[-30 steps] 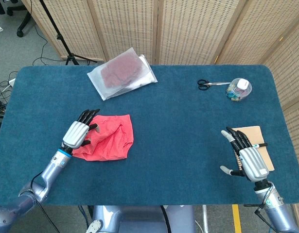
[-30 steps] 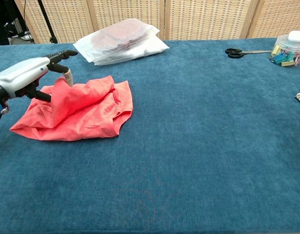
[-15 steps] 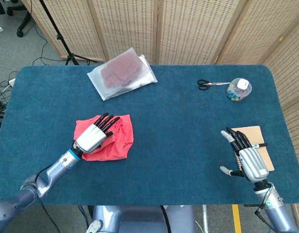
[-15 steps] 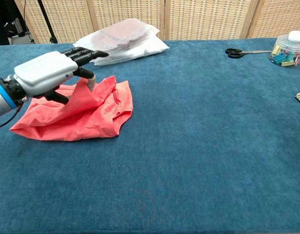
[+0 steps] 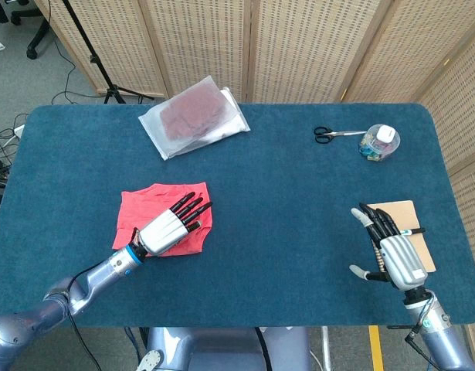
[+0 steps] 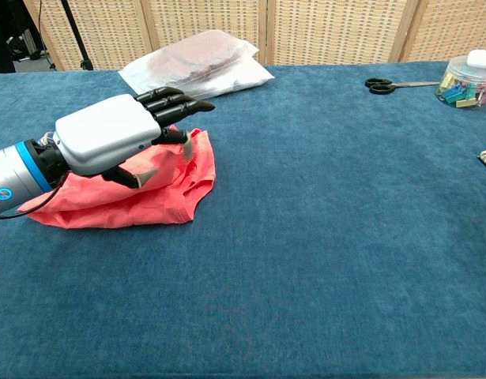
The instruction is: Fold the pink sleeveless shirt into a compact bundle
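The pink sleeveless shirt (image 5: 144, 205) lies crumpled and partly folded on the left half of the blue table (image 5: 299, 232). My left hand (image 5: 171, 226) hovers palm down over the shirt's right part, fingers stretched toward the far right. In the chest view the left hand's thumb and finger are spread apart, no longer holding the shirt. My right hand (image 5: 391, 247) rests open near the front right edge, holding nothing, and appears only in the head view.
A clear plastic bag with a dark red garment (image 5: 195, 116) lies at the back left. Scissors (image 5: 334, 134) and a small jar of clips (image 5: 380, 143) sit at the back right. A brown notebook (image 5: 411, 220) lies beside my right hand.
My left hand has moved over the shirt toward the right, leaving the shirt about as wide as before. The right hand has not moved.
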{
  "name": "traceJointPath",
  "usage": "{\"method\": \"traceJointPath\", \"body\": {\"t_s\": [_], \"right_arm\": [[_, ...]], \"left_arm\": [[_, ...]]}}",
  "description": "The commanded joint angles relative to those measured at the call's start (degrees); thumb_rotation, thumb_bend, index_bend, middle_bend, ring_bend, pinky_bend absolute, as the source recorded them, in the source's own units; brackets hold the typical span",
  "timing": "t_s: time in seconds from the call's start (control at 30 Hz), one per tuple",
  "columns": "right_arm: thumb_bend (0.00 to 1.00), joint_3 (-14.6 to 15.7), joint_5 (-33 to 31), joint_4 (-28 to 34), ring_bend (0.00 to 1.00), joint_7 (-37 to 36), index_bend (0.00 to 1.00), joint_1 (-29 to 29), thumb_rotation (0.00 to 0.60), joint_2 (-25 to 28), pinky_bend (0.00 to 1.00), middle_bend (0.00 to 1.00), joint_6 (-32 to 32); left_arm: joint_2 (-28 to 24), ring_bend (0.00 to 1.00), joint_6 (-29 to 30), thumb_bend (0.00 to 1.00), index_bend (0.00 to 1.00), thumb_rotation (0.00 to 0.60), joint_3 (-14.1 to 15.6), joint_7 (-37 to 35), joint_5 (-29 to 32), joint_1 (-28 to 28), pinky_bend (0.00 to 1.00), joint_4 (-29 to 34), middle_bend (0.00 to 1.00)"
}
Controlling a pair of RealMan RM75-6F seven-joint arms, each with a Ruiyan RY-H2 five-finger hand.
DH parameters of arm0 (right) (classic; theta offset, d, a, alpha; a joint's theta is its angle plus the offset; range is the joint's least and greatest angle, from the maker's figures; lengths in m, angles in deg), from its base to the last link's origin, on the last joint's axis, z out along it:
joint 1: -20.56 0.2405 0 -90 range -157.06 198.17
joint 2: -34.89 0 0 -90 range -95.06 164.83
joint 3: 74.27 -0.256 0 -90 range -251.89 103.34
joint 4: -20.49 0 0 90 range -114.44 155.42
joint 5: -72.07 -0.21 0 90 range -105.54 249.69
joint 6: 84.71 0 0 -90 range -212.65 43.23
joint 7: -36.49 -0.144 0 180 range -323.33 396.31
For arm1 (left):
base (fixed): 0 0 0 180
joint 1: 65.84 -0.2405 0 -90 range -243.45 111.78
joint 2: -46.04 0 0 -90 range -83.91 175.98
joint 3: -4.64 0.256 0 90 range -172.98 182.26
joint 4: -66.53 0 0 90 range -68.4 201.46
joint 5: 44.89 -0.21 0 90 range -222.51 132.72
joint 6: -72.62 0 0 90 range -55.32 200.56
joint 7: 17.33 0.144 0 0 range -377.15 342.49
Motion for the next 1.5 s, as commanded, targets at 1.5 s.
{"method": "traceJointPath", "body": {"t_s": [1.5], "right_arm": [[0.0, 0.25, 0.31, 0.59, 0.0, -0.26, 0.0, -0.06, 0.6, 0.52, 0.0, 0.0, -0.11]], "left_arm": [[3.17, 0.0, -8.32, 0.18, 0.0, 0.6, -4.36, -16.57, 12.16, -6.65, 0.0, 3.54, 0.0]]}}
